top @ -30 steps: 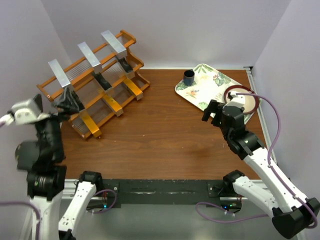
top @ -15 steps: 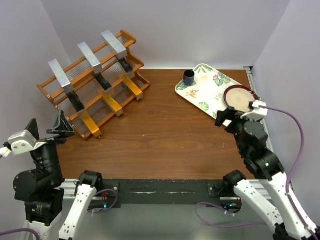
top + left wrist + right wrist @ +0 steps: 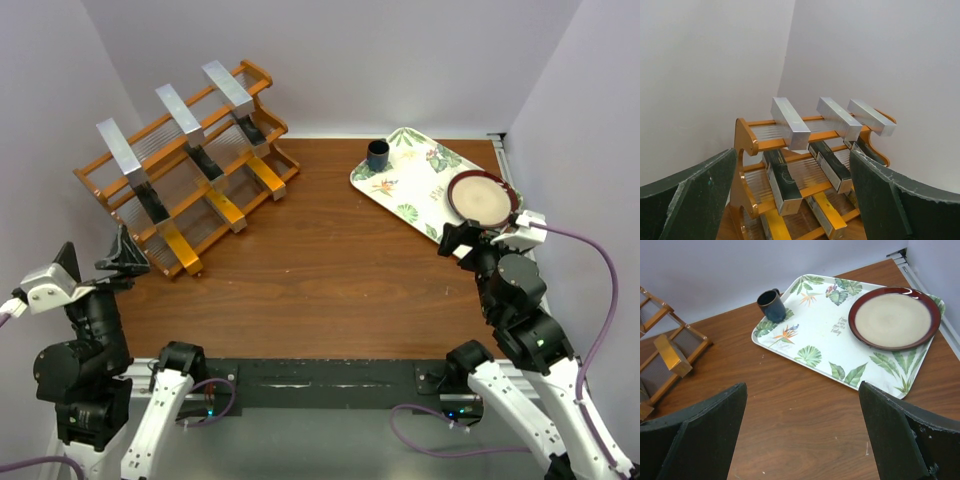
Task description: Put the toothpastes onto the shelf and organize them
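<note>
Orange-brown shelf (image 3: 258,76) carrying silver toothpaste boxes (image 3: 178,108), black boxes (image 3: 207,162) and gold boxes (image 3: 225,208). White tray (image 3: 395,185) printed with green leaves and orange flowers. Cream plate (image 3: 482,196) with a dark red rim, dark blue cup (image 3: 378,155), brown wood-grain table (image 3: 330,280).

— What's different on your left side?
— Your left gripper (image 3: 95,256) is off the shelf's (image 3: 185,165) near end. It pulls back toward 7 o'clock and sits close beside it, high above the table's (image 3: 330,270) left side.
— And your right?
— Your right gripper (image 3: 478,236) draws back toward 4 o'clock, off the tray (image 3: 400,180). The plate (image 3: 484,196) now shows whole.
</note>
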